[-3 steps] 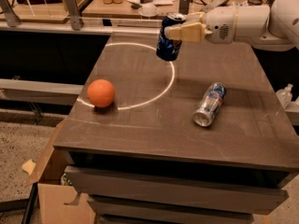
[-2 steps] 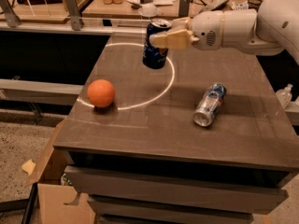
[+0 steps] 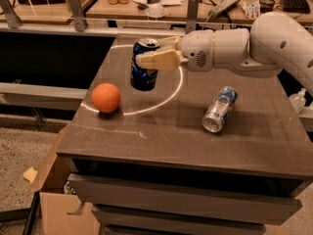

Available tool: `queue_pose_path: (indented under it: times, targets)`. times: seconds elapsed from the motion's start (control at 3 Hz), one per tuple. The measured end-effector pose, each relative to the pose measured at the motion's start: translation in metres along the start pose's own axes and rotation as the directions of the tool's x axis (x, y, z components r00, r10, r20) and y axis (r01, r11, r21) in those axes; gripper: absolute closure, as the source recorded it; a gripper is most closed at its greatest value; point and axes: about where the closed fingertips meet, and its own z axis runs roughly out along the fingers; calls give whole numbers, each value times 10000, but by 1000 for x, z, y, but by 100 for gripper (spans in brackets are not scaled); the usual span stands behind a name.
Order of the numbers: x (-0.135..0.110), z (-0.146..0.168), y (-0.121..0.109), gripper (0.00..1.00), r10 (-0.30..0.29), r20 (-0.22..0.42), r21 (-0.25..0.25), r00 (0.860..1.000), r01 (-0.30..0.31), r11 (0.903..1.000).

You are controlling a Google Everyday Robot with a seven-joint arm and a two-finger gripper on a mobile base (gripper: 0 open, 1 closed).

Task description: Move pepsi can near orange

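Observation:
The dark navy pepsi can (image 3: 143,70) with a silver top is held upright a little above the brown table (image 3: 161,136), left of centre. My gripper (image 3: 152,57) reaches in from the right on the white arm and is shut on the can near its top. The orange (image 3: 105,98) sits on the table to the can's lower left, a short gap away.
A mostly silver can with blue markings (image 3: 220,108) lies on its side at the table's right. A bright light arc crosses the tabletop. Cardboard boxes (image 3: 58,214) stand on the floor at lower left. A cluttered bench (image 3: 195,4) runs behind the table.
My gripper has carried the pepsi can leftward and toward the front of the table, closer to the orange. The orange and the silver can have not moved.

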Motion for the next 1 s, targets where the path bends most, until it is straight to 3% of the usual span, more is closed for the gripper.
queue_pose_path:
  times: [0.67,1.0]
  targets:
    - [27,19,25,100,517,-472,37,9975,-516,9987]
    - [41,23,26,82,553,-775,250,9955,-535,9983]
